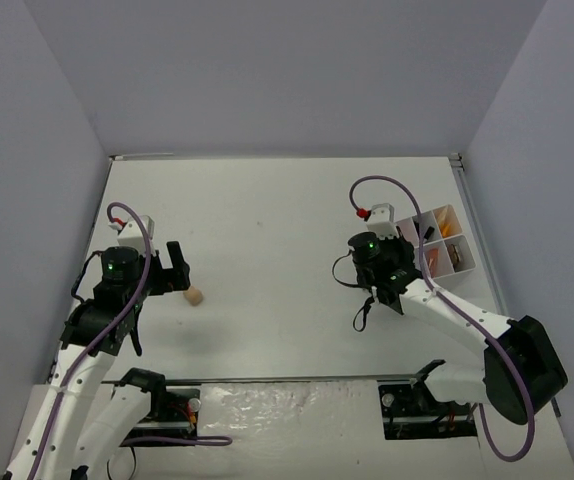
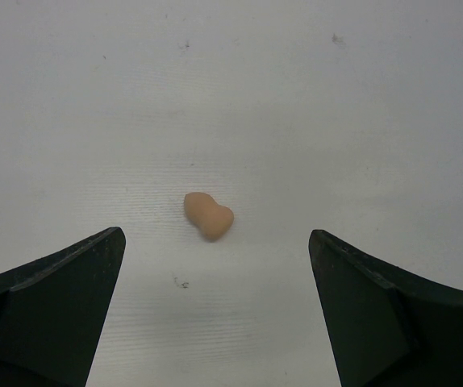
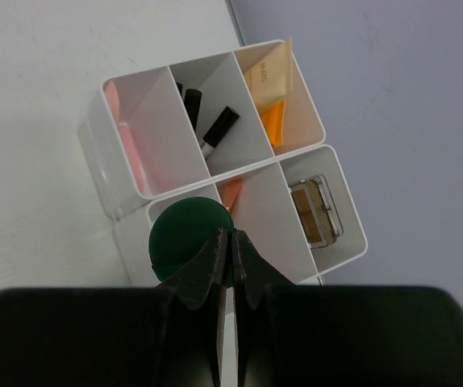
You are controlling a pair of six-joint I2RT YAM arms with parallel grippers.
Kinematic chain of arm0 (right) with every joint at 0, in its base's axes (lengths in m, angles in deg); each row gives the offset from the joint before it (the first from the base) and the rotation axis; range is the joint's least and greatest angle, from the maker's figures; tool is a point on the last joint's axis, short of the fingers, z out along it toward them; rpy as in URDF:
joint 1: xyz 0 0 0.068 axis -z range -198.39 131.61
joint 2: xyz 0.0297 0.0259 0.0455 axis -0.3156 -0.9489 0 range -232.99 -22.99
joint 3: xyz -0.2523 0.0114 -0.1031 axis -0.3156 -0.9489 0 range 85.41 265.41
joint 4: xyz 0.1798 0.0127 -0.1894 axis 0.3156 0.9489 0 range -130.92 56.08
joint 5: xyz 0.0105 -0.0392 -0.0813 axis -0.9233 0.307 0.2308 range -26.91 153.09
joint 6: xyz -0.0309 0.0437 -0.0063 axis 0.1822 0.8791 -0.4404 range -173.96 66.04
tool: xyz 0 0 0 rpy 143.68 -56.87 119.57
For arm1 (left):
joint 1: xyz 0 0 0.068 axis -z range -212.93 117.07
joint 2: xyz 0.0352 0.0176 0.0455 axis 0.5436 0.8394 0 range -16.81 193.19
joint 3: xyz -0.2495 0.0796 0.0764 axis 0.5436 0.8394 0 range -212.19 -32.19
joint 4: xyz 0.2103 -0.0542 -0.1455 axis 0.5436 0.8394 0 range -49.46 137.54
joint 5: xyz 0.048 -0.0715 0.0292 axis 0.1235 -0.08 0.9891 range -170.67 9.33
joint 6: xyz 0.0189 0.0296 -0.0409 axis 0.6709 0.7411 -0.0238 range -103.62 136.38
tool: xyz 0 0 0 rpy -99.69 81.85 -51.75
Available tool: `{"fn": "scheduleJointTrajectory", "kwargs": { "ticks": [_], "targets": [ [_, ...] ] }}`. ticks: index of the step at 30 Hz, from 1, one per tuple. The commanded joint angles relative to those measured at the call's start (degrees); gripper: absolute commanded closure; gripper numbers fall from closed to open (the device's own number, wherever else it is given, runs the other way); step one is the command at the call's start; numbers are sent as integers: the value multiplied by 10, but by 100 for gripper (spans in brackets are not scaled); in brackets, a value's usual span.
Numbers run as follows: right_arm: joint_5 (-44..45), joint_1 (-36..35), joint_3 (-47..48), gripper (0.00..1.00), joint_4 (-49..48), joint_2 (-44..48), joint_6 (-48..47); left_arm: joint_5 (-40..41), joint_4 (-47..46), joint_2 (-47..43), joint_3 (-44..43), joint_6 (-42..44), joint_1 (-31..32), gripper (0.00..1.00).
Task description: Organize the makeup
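Observation:
The beige sponge (image 1: 195, 296) lies alone on the table just right of my left gripper (image 1: 177, 270). In the left wrist view it lies (image 2: 208, 214) ahead of the open, empty left gripper (image 2: 215, 306), between the lines of the two fingers. My right gripper (image 3: 231, 242) is shut on the edge of the dark-green disc (image 3: 185, 234), holding it over the near-left compartment of the white tray (image 3: 199, 58). The tray holds a brown palette (image 3: 315, 211), orange (image 3: 273, 121) and beige (image 3: 264, 72) tubes, dark sticks (image 3: 219, 129) and a pink item (image 3: 127, 145).
The white tray (image 1: 464, 262) stands at the table's right edge against the side wall, with my right gripper (image 1: 404, 268) at its left side. White walls enclose the table on three sides.

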Motion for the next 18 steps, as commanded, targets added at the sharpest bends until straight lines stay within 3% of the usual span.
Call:
{"fn": "scheduleJointTrajectory", "kwargs": {
  "ticks": [1, 18],
  "targets": [
    [90, 11, 11, 100, -3, -13, 32, 0, -32, -1, -5, -1, -4, 3],
    [96, 46, 9, 100, -3, -107, 93, 2, -32, -1, -5, -2, -4, 3]
  ]
}}
